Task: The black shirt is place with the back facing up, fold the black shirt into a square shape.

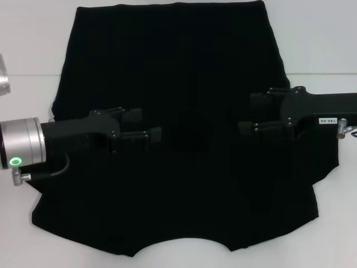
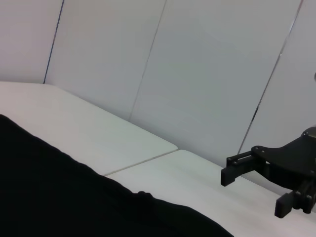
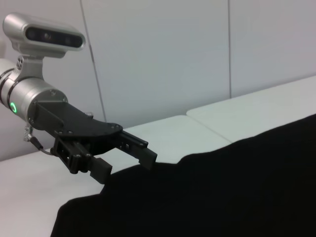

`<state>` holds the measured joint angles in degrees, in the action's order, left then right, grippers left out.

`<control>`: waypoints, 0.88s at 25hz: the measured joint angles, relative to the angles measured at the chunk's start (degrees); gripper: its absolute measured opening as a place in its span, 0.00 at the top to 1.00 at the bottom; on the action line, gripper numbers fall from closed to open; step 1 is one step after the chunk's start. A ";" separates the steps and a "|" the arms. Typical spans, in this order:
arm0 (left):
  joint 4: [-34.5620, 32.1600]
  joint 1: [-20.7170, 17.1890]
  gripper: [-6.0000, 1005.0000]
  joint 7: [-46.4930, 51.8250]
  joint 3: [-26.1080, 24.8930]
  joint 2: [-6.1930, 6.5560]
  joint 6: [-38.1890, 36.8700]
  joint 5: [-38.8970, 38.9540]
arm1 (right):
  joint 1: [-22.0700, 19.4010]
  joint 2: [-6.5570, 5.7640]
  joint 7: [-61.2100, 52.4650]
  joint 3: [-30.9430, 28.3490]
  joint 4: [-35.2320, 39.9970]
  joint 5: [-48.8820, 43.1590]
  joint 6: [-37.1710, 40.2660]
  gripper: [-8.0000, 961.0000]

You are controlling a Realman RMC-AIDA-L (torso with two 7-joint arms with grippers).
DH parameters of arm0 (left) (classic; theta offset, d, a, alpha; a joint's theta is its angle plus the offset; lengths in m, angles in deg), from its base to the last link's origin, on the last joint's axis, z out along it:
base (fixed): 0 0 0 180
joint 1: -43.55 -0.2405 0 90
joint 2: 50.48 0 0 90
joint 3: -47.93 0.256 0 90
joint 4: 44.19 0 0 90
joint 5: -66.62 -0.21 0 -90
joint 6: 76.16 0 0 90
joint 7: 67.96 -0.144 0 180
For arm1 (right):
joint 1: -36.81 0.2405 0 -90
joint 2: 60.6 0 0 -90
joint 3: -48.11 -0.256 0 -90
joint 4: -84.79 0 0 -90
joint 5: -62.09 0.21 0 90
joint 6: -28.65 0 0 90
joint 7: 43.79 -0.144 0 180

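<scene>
The black shirt (image 1: 178, 67) lies spread flat on the white table (image 1: 312, 44), with its curved neckline at the near edge and its straight hem at the far edge. My left gripper (image 1: 146, 125) hovers open over the shirt's left half, pointing toward the middle. Opposite it, my right gripper (image 1: 252, 114) hovers open over the right half. Neither holds any fabric. In the right wrist view, the left gripper (image 3: 126, 165) hangs just above the shirt (image 3: 222, 197). In the left wrist view, the right gripper (image 2: 254, 192) shows beyond the shirt (image 2: 49, 197).
Bare white table shows on both sides of the shirt and beyond its hem. A seam (image 1: 28, 76) crosses the tabletop. Pale wall panels (image 2: 197, 74) stand behind the table.
</scene>
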<state>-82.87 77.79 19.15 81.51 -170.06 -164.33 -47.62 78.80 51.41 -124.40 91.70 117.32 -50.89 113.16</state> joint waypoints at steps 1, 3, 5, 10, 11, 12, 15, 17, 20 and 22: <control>0.09 0.02 0.13 -0.01 0.05 -0.04 0.19 -0.01 | 0.16 0.06 -0.10 0.00 -0.03 -0.33 -0.15 0.08; 0.16 0.06 0.13 -0.08 0.11 -0.17 0.28 -0.02 | 0.36 0.27 -0.18 0.00 -0.04 -0.61 -0.20 0.08; 0.17 0.06 0.13 -0.08 0.11 -0.21 0.28 -0.02 | 0.48 0.42 -0.20 0.00 0.02 -0.66 -0.21 0.08; 0.06 -0.18 0.13 -0.15 -0.17 -0.21 0.28 0.08 | 0.74 0.46 -0.22 0.00 0.04 -0.70 -0.23 0.08; 0.04 -0.19 0.13 -0.12 -0.19 -0.21 0.28 0.08 | 0.77 0.46 -0.22 0.00 0.05 -0.70 -0.23 0.08; 0.04 -0.15 0.13 -0.04 -0.19 -0.19 0.26 0.05 | 0.78 0.47 -0.23 0.00 0.06 -0.67 -0.23 0.08; 0.14 0.02 0.13 0.14 -0.15 -0.11 0.26 -0.02 | 0.84 0.49 -0.25 -0.12 0.08 -0.48 -0.22 0.08; 0.17 0.11 0.13 0.28 -0.24 -0.22 0.45 0.44 | 0.89 0.60 -0.25 -0.44 0.08 -0.35 -0.24 0.08; 0.21 0.31 0.13 2.91 -0.44 -0.41 3.18 2.76 | 0.99 0.87 -0.25 -0.76 0.08 0.48 -0.77 0.08; 0.26 0.67 0.13 6.31 -0.44 -0.46 7.05 4.33 | 1.14 1.13 -0.26 -0.78 0.08 1.07 -1.26 0.08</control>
<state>-82.61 78.46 25.46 81.07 -170.51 -157.28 -43.29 79.94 52.55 -124.66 90.92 117.40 -49.83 111.90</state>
